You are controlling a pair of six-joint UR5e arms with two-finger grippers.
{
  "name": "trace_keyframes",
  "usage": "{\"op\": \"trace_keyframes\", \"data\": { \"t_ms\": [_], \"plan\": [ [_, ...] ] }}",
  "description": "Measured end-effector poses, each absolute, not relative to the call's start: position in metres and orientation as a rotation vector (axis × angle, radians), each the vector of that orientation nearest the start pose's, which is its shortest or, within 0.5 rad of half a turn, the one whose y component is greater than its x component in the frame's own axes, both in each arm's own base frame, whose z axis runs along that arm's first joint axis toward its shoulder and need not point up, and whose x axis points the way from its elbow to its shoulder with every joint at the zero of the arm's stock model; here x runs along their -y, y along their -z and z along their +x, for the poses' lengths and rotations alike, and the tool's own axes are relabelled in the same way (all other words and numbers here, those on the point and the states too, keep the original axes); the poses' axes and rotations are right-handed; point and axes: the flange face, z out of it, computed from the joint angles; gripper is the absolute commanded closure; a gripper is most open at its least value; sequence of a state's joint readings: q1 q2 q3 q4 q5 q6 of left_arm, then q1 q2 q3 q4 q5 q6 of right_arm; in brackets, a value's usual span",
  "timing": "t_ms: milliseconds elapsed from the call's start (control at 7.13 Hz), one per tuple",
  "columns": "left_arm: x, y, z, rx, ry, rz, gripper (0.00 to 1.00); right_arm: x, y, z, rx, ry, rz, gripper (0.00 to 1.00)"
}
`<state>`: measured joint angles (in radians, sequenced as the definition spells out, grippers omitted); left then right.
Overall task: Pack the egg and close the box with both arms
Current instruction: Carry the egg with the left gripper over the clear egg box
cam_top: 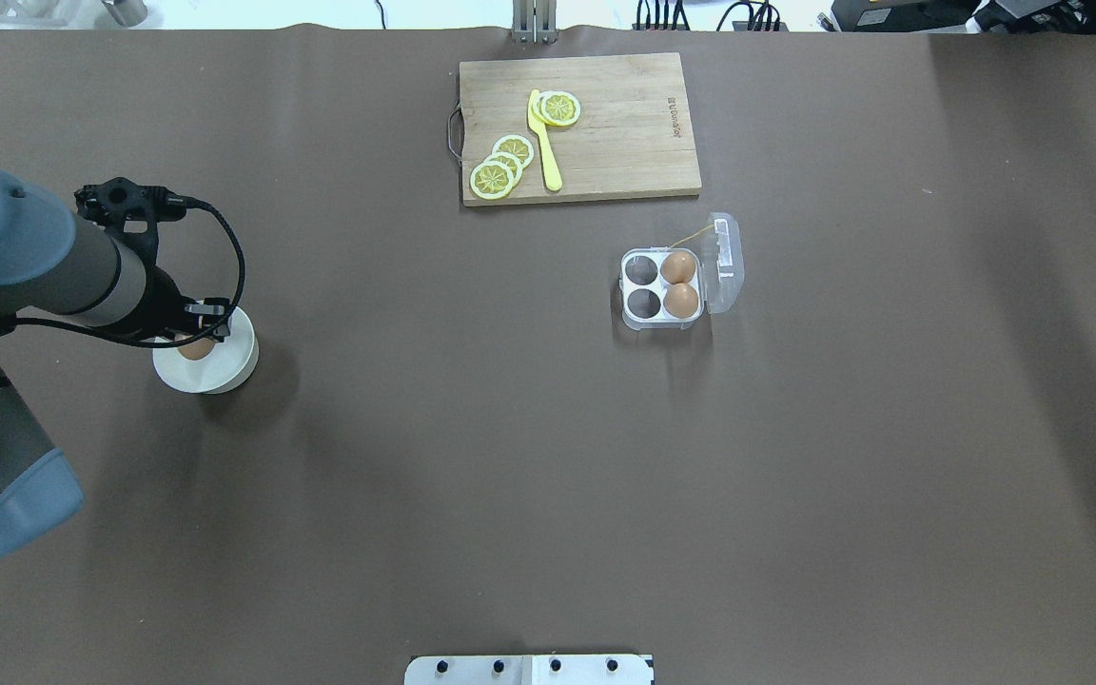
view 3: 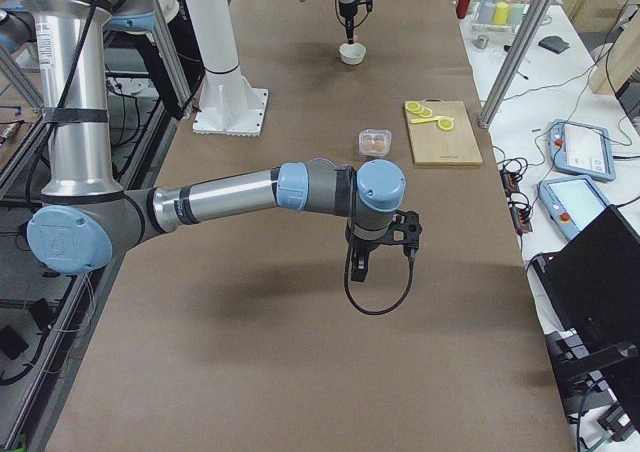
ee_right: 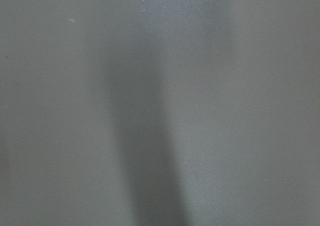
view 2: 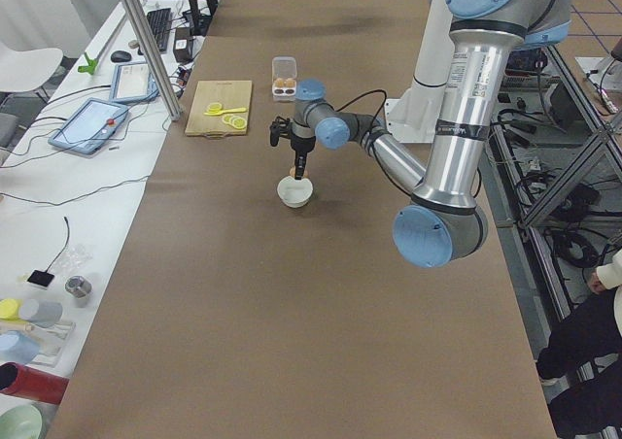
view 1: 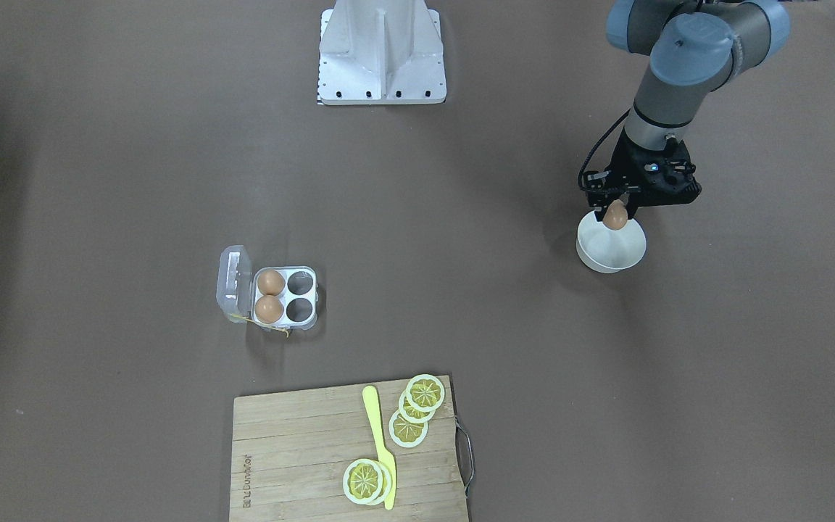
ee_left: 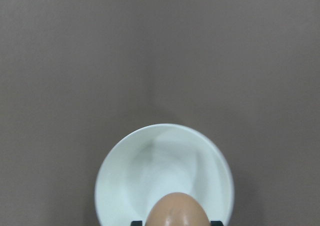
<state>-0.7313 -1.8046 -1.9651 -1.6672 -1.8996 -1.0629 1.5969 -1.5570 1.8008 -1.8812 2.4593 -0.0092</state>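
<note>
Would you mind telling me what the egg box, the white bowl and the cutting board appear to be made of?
The box: clear, glossy plastic; the table shows through it. The bowl: smooth white, ceramic or plastic, cannot tell. The board: pale matte wood, probably bamboo, with visible strips and grain.

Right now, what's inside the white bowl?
Nothing visible: the white bowl looks empty. The left gripper holds the egg above it, and that egg hides part of the bowl.
</note>
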Motion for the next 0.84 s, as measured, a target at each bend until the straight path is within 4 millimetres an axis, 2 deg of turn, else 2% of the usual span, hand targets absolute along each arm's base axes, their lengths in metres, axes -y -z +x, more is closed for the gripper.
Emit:
{"op": "trace_keyframes", "data": {
  "t_ms": [280,421,561,841],
  "plan": [
    [0.467,-0.272,0.375,-0.879,0.185,0.187,1.0,0.48,-0.562,0.069,0.889,-0.045,-0.045,0.0],
    [0.47,-0.238,0.4,-0.924,0.225,0.202,1.0,0.481,-0.562,0.069,0.889,-0.044,-0.044,0.0],
    [0.46,-0.216,0.433,-0.974,0.253,0.248,1.0,0.482,-0.561,0.069,0.887,-0.042,-0.042,0.0],
    [0.446,-0.203,0.504,-1.108,0.332,0.346,1.0,0.484,-0.558,0.069,0.887,-0.04,-0.037,0.0]
  ]
}}
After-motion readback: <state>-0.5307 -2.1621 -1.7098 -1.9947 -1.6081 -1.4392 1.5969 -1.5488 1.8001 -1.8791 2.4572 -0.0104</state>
